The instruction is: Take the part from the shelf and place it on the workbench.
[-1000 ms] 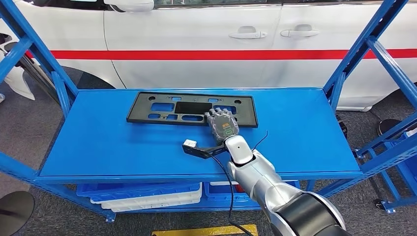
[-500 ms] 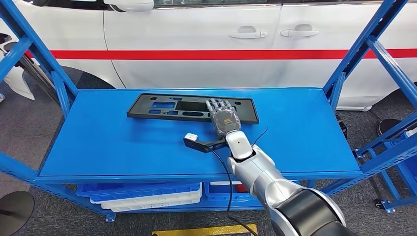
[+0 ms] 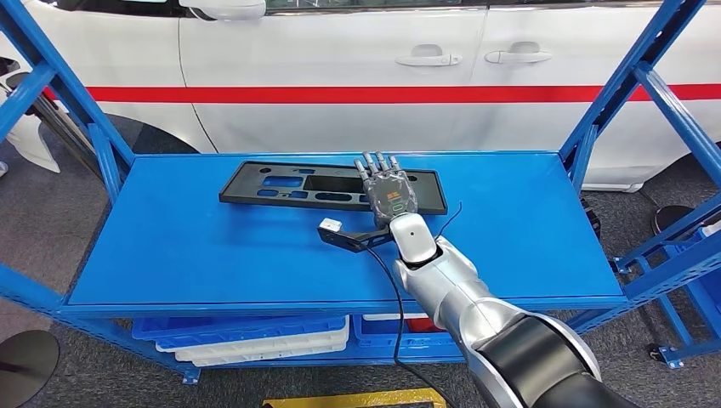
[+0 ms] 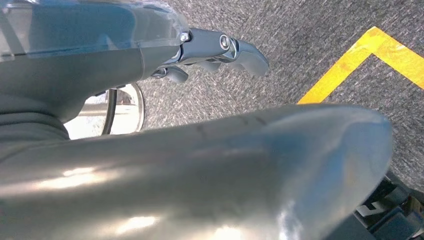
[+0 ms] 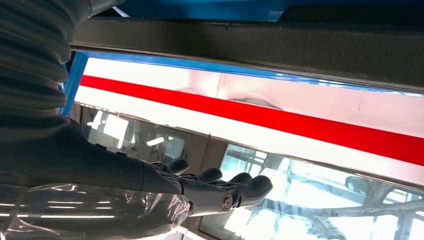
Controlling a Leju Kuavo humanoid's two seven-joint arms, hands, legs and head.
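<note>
A flat black rectangular part (image 3: 289,187) with several cut-outs lies on the blue shelf (image 3: 187,246), toward its back. My right hand (image 3: 388,194) reaches over the part's right portion, palm down, fingers straight and pointing at the car. The fingertips (image 3: 378,159) reach the part's far edge. In the right wrist view the fingers (image 5: 225,190) are stretched out with nothing in them, and the part (image 5: 250,45) shows as a dark band close by. My left hand (image 4: 220,47) hangs over the grey floor, fingers loosely out, holding nothing.
A white car (image 3: 357,59) with a red stripe stands right behind the shelf. Blue uprights (image 3: 608,93) frame both ends. Blue and white bins (image 3: 255,336) sit on the lower level. A yellow floor line (image 4: 350,65) runs beside my left hand.
My right hand has moved only a little over the part, and the fingers have straightened. The part's near edge has shifted slightly away from me.
</note>
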